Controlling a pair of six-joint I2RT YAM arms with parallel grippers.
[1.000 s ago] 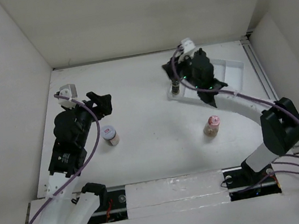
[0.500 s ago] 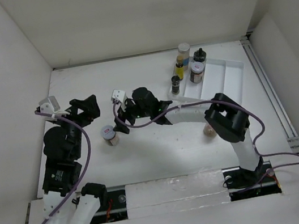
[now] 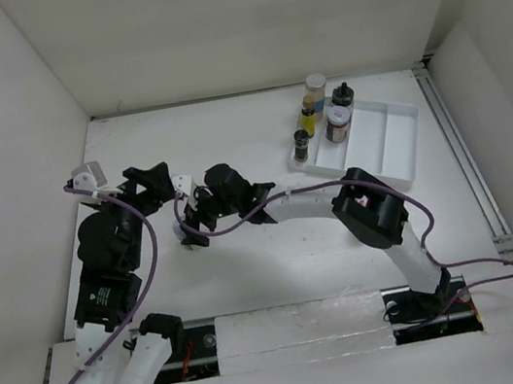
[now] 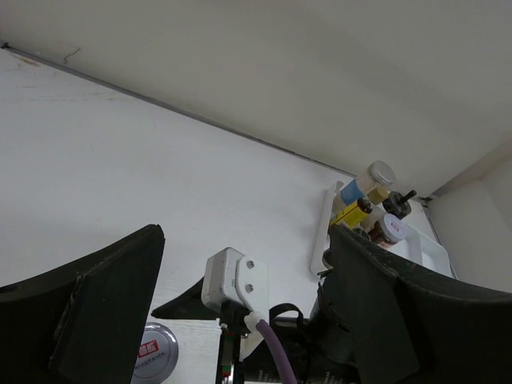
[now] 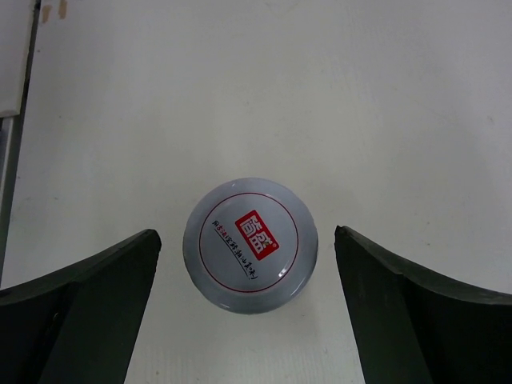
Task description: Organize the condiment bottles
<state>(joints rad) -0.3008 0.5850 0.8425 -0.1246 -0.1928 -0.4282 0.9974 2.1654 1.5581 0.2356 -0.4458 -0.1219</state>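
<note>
**Poised over the grey-lidded jar, five bottles grouped at the tray**

My right gripper (image 3: 193, 227) hangs spread wide above the grey-lidded jar (image 5: 250, 246). The jar stands upright on the table, well apart from the tray (image 3: 392, 140), between my fingers but untouched. My left gripper (image 3: 148, 179) hovers near, also spread and holding nothing. Five bottles (image 3: 337, 122) cluster at the tray's left end, so I judge this jar among the last to move
</note>
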